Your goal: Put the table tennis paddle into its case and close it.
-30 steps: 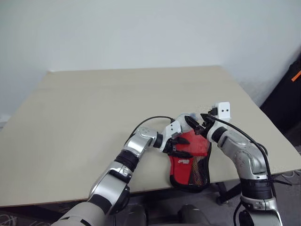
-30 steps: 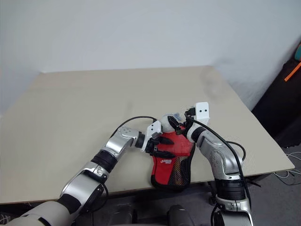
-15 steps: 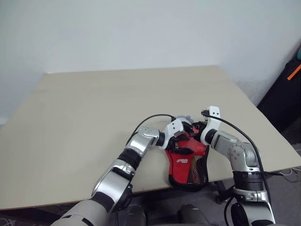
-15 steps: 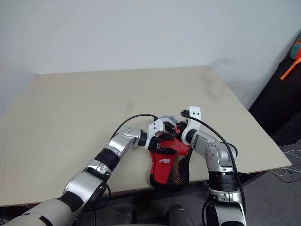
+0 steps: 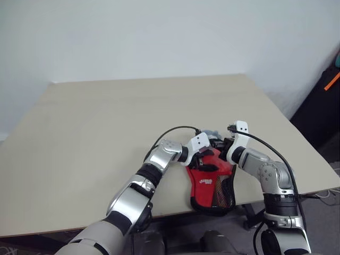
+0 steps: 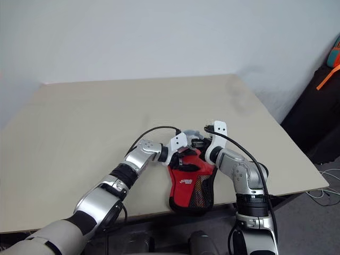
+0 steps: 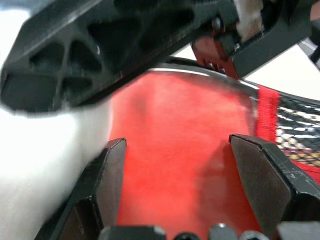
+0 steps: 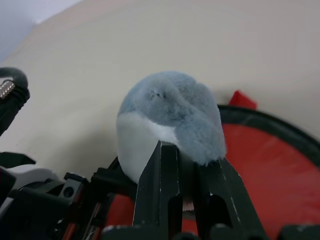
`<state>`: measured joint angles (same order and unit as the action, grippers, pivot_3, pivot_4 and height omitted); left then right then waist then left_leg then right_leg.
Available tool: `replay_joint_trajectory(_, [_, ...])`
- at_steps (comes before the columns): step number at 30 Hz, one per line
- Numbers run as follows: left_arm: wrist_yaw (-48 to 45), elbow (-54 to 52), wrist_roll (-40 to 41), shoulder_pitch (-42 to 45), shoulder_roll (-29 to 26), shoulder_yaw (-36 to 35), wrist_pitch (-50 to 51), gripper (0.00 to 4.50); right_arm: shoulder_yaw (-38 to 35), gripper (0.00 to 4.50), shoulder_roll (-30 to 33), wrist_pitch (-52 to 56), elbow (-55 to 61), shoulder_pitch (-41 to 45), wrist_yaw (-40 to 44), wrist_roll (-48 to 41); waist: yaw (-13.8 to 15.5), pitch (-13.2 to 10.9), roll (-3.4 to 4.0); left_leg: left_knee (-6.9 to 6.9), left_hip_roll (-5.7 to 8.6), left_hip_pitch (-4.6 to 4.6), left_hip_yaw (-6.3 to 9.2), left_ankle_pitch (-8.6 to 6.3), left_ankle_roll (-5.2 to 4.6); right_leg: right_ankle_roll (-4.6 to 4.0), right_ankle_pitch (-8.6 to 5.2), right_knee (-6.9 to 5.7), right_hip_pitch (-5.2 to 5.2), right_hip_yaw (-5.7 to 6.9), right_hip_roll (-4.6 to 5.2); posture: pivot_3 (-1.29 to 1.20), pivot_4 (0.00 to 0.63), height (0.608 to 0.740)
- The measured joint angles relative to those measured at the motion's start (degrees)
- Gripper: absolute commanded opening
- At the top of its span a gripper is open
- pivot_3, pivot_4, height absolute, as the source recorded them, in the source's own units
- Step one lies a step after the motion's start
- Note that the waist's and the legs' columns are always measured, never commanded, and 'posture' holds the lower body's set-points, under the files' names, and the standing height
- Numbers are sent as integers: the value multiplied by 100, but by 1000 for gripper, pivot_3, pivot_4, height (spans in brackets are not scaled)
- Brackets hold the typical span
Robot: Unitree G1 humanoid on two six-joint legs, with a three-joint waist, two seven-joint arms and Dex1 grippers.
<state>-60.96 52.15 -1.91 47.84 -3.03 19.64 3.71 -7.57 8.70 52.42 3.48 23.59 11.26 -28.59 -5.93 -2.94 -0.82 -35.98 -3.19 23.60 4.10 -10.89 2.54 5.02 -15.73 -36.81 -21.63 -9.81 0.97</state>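
two pincers meet over the case point(image 5: 211, 180) at the near edge of the counter point(image 5: 106, 133). the case lies flat, red side up, with its white logo and dark mesh pocket toward the near edge and its narrow end hanging a little past that edge. its rounded end points away from the robot, and a black rim runs around it.

the left pincer point(image 6: 187, 158) reaches in from the left across the round part of the case. in the left wrist view its two black fingers point(image 7: 107, 185) stand wide apart, with the red cloth of the case between them; whether they press on the cloth i cannot tell.

the right pincer point(image 6: 200, 143) comes in from the right, at the far rounded end of the case. in the right wrist view its two fingers point(image 8: 160, 185) are drawn narrow, close together, just under a small fluffy ball point(image 8: 170, 120), grey on top and white below, which sits at the far rim of the case. whether the fingers pinch something beneath that fluff, such as a zip pull, is hidden. the fluffy ball also shows as a grey tuft between the two wrists in the head views.

one red round face with a black edge lies behind the right pincer's fingers; whether that is the paddle or the case's own flap i cannot tell.

black cables loop from both wrists over the counter.
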Motion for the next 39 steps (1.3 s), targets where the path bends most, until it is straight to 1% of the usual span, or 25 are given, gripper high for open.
replay_joint_trajectory(7, [50, 38, -17, 7, 0, -5, -27, 3583, -96, 13, 279, -425, -305, 0, -118, 209, 16, 0, 1, 2, 0, 4, 0, 0, -1, 0, 0, 2, -1, -1, 0, 0, 0, 740])
replay_joint_trajectory(11, [57, 44, -27, 10, 10, -2, -26, 3583, -70, 13, 665, -504, -314, -62, -36, 301, 39, 0, 1, 1, 3, 5, 1, 0, 0, -1, -1, 7, 1, 0, 2, 0, 0, 740])
replay_joint_trajectory(14, [55, 62, -41, 32, 16, 6, -25, 3583, -78, 13, 1039, -647, -296, -312, 89, 354, 47, -1, 0, 2, 10, 5, 2, 0, 0, 0, -2, 11, 6, -2, 6, 0, 0, 740])
replay_joint_trajectory(17, [55, 101, -56, 60, 17, 7, -23, 3583, -86, 13, 1262, -754, -280, -460, 187, 359, 53, 0, 0, 1, 16, 4, 8, 0, 0, 0, -2, 11, 6, -2, 6, 0, 0, 740])
replay_joint_trajectory(21, [53, 155, -73, 101, 12, 12, -22, 3583, -252, 13, 1706, -795, -114, -839, 313, 357, 178, -1, -1, -3, 27, 3, 11, -8, 13, 4, -5, 16, 6, -8, 10, 0, 0, 740])
replay_joint_trajectory(26, [54, 169, -83, 110, 22, 6, -22, 3583, -781, 13, 2191, -780, 121, -1562, 390, 352, 298, -1, -3, -2, 46, 6, 8, -11, 17, 17, -14, 19, 7, -17, 22, 0, 0, 740])
replay_joint_trajectory(29, [63, 182, -103, 115, 42, 2, -22, 3583, -928, 13, 2304, -771, 392, -1937, 521, 324, 313, 0, -2, -2, 47, 4, 9, -12, 18, 19, -15, 18, 7, -17, 22, 0, 0, 740])
replay_joint_trajectory(33, [70, 180, -131, 104, 90, 2, -28, 3583, -1120, 13, 2655, -715, 1059, -2727, 909, 189, 353, 2, -7, -2, 63, 5, 11, -14, 16, 32, -25, 21, 14, -17, 38, 0, 0, 740])
replay_joint_trajectory(39, [76, 199, -162, 105, 128, -14, -28, 3583, -1519, 13, 2908, -668, 2072, -3904, 1496, -30, 345, 5, -20, -3, 86, 4, 6, -19, 6, 47, -35, 26, 19, -14, 69, 0, 0, 740])
